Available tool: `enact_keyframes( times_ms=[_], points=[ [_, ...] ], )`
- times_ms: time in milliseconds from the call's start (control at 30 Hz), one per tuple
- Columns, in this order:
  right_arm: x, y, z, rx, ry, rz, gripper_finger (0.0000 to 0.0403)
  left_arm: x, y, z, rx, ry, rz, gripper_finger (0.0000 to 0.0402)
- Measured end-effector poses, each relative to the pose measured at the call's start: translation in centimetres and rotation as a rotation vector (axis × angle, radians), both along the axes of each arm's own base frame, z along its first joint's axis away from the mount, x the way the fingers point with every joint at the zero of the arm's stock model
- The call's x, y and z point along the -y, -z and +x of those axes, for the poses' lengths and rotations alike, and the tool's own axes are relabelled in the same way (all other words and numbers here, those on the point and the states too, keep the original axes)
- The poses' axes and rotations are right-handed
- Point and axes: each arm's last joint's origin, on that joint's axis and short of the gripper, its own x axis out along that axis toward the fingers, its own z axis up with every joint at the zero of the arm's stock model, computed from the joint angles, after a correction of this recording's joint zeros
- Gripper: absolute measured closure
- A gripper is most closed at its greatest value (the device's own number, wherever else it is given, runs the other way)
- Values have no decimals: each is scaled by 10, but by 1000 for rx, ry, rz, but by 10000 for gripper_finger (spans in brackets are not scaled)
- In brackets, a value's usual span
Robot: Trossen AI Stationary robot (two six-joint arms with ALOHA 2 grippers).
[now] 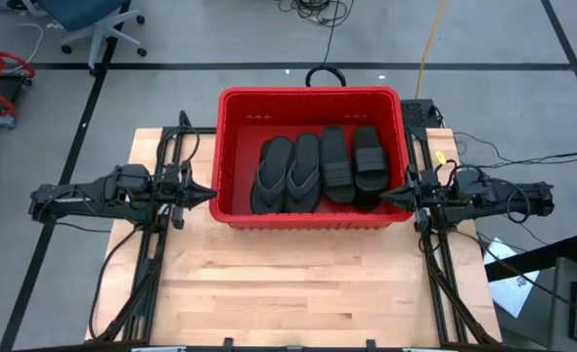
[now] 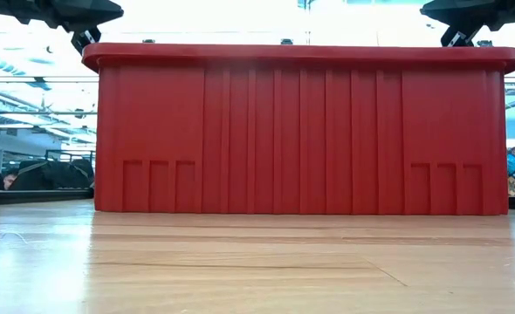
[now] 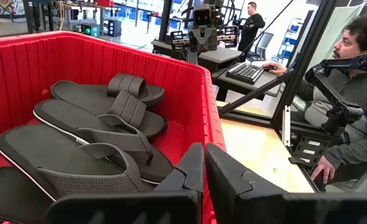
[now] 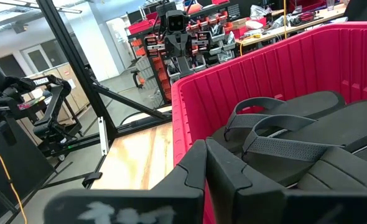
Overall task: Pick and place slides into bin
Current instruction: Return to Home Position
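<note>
The red bin (image 1: 232, 147) stands on the wooden table's far half, and its ribbed wall (image 2: 301, 131) fills the low view. Inside lie black slides side by side on the floor: two thong ones (image 1: 287, 176) toward the left, two band-strap ones (image 1: 352, 164) toward the right. The left wrist view shows the slides (image 3: 96, 134) over the rim. My left gripper (image 1: 210, 193) is shut and hovers level just outside the bin's left wall, above its rim (image 3: 208, 118). My right gripper (image 1: 384, 196) hovers shut at the right wall, its fingertips (image 4: 196, 158) pointing over the rim.
Bare wood (image 1: 298, 293) stretches from the bin to the table's near edge. A black looped cable (image 1: 325, 74) lies on the floor behind the bin. In the left wrist view a person (image 3: 351, 93) sits at a desk with a keyboard (image 3: 249, 71) beyond the table's right side.
</note>
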Motion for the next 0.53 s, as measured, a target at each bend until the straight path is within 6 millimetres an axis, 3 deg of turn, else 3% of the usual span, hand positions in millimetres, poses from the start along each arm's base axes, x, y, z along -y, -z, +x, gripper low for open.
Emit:
enact_keyframes(
  times_ms=[167, 533],
  points=[
    [0, 0, 0, 0, 0, 0, 403, 0, 0, 0, 0, 0, 0, 400],
    [0, 0, 0, 0, 0, 0, 403, 0, 0, 0, 0, 0, 0, 374]
  ],
)
